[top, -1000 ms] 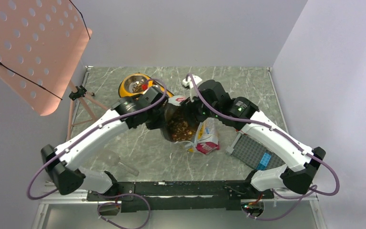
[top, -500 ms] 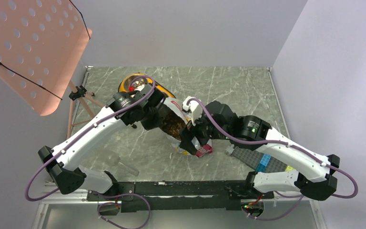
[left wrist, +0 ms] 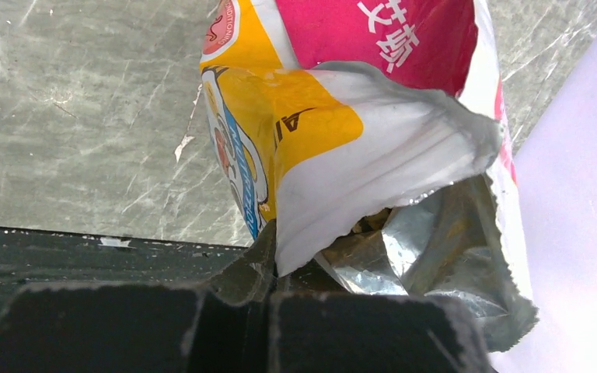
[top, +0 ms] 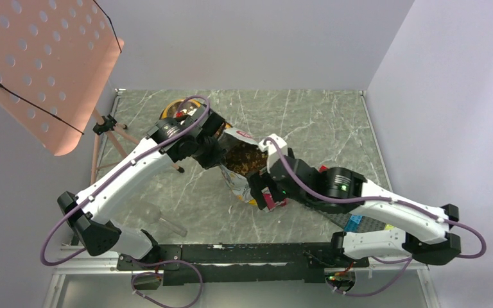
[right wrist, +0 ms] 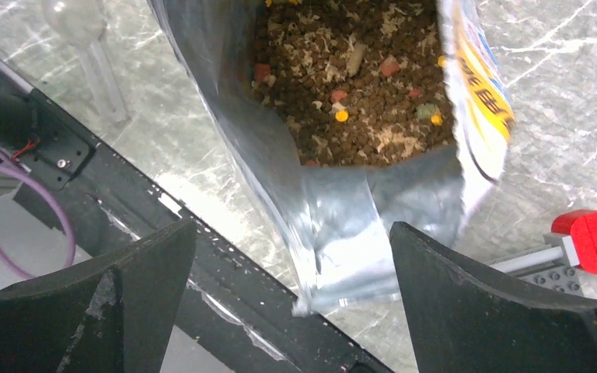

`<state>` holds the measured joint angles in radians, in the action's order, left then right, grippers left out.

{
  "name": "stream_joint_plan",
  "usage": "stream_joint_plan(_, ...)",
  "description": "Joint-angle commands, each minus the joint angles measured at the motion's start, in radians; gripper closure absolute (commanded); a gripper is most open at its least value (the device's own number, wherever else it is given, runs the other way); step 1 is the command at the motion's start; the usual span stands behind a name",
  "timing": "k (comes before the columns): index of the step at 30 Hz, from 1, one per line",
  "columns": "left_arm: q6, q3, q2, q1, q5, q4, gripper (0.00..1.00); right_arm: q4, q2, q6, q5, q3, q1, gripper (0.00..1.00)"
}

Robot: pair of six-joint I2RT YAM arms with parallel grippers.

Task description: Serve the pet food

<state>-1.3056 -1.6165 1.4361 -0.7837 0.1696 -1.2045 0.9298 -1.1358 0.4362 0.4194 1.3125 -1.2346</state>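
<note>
The glossy white, pink and yellow bag (left wrist: 334, 132) stands open on the marble table. Brown pet food (right wrist: 350, 70) with a few coloured bits shows inside it, and again from above (top: 244, 160). My left gripper (left wrist: 276, 284) is shut on the bag's torn rim; in the top view the left gripper (top: 217, 153) is at the bag's far-left edge. My right gripper (right wrist: 295, 264) is open at the bag's near side, its fingers (right wrist: 124, 295) wide apart. The silver lining hangs loose between them. From above, the right gripper (top: 262, 192) covers the bag's lower part.
The yellow double bowl (top: 226, 126) is mostly hidden behind the left arm. A clear plastic scoop (top: 157, 218) lies near the front left. A grey brick baseplate (top: 359, 221) and a red brick (right wrist: 591, 241) lie to the right. A pink perforated stand (top: 38, 64) is at the far left.
My right gripper opened, left the bag's top right and swung down to its near side. The left gripper rose slightly, still holding the rim.
</note>
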Motion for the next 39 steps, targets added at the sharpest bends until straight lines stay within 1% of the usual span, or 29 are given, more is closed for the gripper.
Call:
stream_joint_plan(1, -0.043, 0.038, -0.086, 0.019, -0.031, 0.078, 1.00, 0.040, 0.116, 0.039, 0.001, -0.074, 0.002, 0.00)
stream_joint_plan(5, -0.048, 0.003, -0.072, 0.026, -0.021, 0.040, 1.00, 0.029, 0.158, 0.049, -0.067, -0.102, 0.001, 0.06)
stream_joint_plan(10, -0.044, -0.019, -0.049, 0.030, -0.030, 0.026, 1.00, -0.019, 0.244, 0.076, -0.124, -0.133, 0.003, 0.07)
stream_joint_plan(13, -0.051, -0.005, -0.052, 0.034, -0.043, 0.041, 1.00, -0.013, 0.253, 0.099, -0.142, -0.159, 0.001, 0.07)
stream_joint_plan(16, -0.056, -0.001, -0.054, 0.036, -0.047, 0.046, 1.00, 0.003, 0.225, 0.119, -0.123, -0.163, 0.000, 0.07)
stream_joint_plan(20, -0.061, -0.006, -0.048, 0.038, -0.055, 0.037, 1.00, 0.008, 0.187, 0.133, -0.081, -0.145, 0.001, 0.12)
stream_joint_plan(23, -0.071, -0.005, -0.048, 0.037, -0.061, 0.032, 1.00, -0.051, 0.176, 0.122, -0.049, -0.160, 0.001, 0.14)
stream_joint_plan(25, -0.089, 0.002, -0.052, 0.037, -0.072, 0.034, 1.00, -0.092, 0.144, 0.101, -0.020, -0.161, 0.003, 0.18)
stream_joint_plan(26, -0.098, 0.003, -0.051, 0.038, -0.078, 0.034, 1.00, -0.106, 0.121, 0.089, 0.000, -0.155, 0.001, 0.21)
stream_joint_plan(28, -0.111, 0.000, -0.050, 0.038, -0.083, 0.032, 1.00, -0.112, 0.079, 0.074, 0.056, -0.132, 0.001, 0.40)
stream_joint_plan(31, -0.103, -0.006, -0.050, 0.051, -0.079, 0.031, 1.00, -0.122, 0.048, 0.043, 0.119, -0.109, 0.001, 0.74)
stream_joint_plan(32, -0.089, -0.006, -0.053, 0.066, -0.086, 0.032, 0.94, -0.131, 0.052, 0.027, 0.120, -0.114, 0.001, 0.83)
stream_joint_plan(33, -0.074, -0.003, -0.056, 0.088, -0.104, 0.040, 0.82, -0.143, 0.060, 0.008, 0.111, -0.121, 0.001, 0.92)
stream_joint_plan(34, -0.061, -0.002, -0.057, 0.124, -0.127, 0.056, 0.64, -0.154, 0.068, -0.010, 0.092, -0.131, 0.001, 1.00)
stream_joint_plan(35, -0.057, -0.005, -0.057, 0.150, -0.145, 0.058, 0.51, -0.162, 0.075, -0.031, 0.066, -0.141, 0.001, 1.00)
stream_joint_plan(36, -0.053, -0.015, -0.054, 0.172, -0.158, 0.059, 0.45, -0.173, 0.083, -0.053, 0.036, -0.151, 0.001, 1.00)
stream_joint_plan(39, -0.033, -0.056, -0.030, 0.218, -0.182, 0.073, 0.43, -0.190, 0.094, -0.088, -0.006, -0.160, 0.001, 1.00)
